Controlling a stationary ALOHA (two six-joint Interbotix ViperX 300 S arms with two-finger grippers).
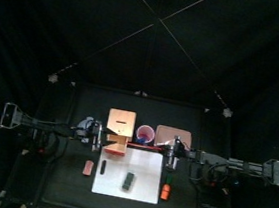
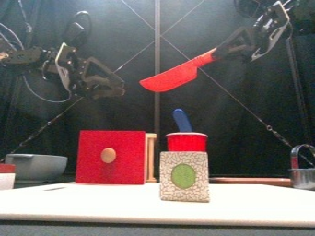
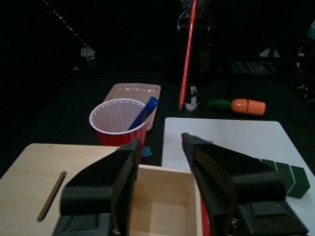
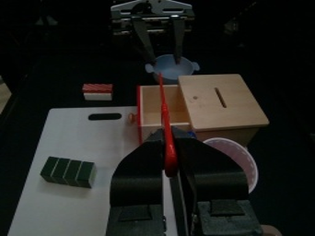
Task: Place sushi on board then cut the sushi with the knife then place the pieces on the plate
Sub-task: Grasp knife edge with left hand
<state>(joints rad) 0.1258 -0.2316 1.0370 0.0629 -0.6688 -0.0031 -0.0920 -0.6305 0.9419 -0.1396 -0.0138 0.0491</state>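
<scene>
Red toy knife (image 2: 179, 74) is clamped between the jaws of the right gripper (image 4: 168, 166) and held in the air, blade slanting down toward the middle of the table. The dark green sushi roll (image 4: 68, 172) lies on the white cutting board (image 4: 87, 138), toward its front part, its blocks joined in one piece. By this showing the first step is done and the knife is in hand. The cut itself is not yet made, and no piece has reached the pink tray (image 3: 123, 89), which lies bare at the back, beyond the red cup (image 3: 117, 120) with its blue knife (image 3: 145, 111). The left gripper (image 3: 157, 147) hangs with its jaws apart and empty above the wooden box (image 4: 222, 101), well short of the roll. Bare white board lies behind and to the side of the roll, so a downward cut has room. The box and cup stand just behind the board's back edge and would crowd a long stroke that way. An orange toy (image 3: 240, 106) lies near the board's right edge and a red and white toy (image 4: 99, 89) off its left edge, both apart from the roll.
</scene>
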